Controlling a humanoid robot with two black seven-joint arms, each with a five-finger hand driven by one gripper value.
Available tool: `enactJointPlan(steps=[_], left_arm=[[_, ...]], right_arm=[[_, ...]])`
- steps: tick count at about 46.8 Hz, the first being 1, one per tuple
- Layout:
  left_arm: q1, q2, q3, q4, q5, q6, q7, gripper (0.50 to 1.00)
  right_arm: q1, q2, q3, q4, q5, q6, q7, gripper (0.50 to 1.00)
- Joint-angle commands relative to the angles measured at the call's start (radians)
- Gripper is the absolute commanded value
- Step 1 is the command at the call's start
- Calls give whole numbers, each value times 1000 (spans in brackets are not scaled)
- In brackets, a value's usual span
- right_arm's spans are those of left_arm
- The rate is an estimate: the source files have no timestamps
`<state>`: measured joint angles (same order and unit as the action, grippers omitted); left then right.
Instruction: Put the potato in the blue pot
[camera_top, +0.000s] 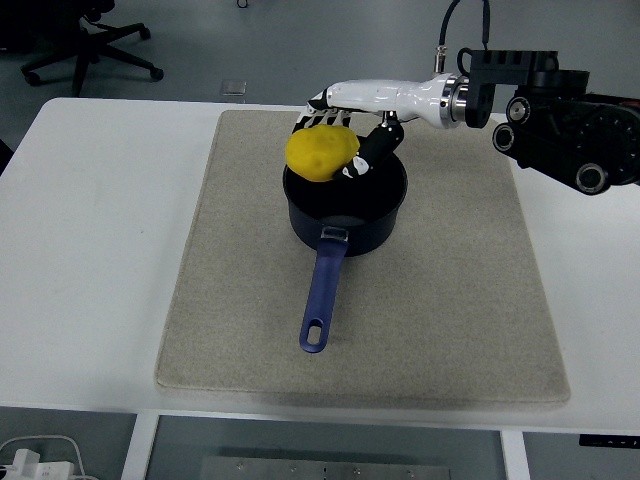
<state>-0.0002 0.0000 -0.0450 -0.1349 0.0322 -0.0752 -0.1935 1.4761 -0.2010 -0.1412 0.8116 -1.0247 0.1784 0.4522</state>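
Potato, yellow and rounded, hangs in the air above the blue pot, over the pot's far-left rim and overlapping the dark opening as seen from the head view. It is grasped by the right hand, whose white fingers curl over the top and far side of it while a dark thumb presses against its right side. The white forearm stretches in from the right, ending in a silver wrist ring and a bulky black arm housing near the picture's right edge.

The pot stands upright on a beige mat that covers the middle of the white worktop. Its inside is dark, and nothing can be seen lying in it. Its blue handle points toward the worktop's near edge, with an oval hole at the tip, and rests just above the mat.

Beyond the worktop, at the top left, the base of a black office chair stands on the grey floor. A white cable shows below the worktop's near-left corner. The left arm is out of view.
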Motion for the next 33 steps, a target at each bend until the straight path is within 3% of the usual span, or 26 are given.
enactJointPlan(steps=[1, 22, 33], left_arm=[[0, 0, 0, 0, 0, 0, 0, 994], [0, 0, -1, 0, 0, 0, 0, 994], [0, 0, -1, 0, 0, 0, 0, 994]], right_arm=[[-7, 3, -9, -12, 0, -2, 0, 500], [-66, 5, -6, -66, -2, -16, 0, 500], [-100, 46, -11, -91, -5, -42, -1, 500]])
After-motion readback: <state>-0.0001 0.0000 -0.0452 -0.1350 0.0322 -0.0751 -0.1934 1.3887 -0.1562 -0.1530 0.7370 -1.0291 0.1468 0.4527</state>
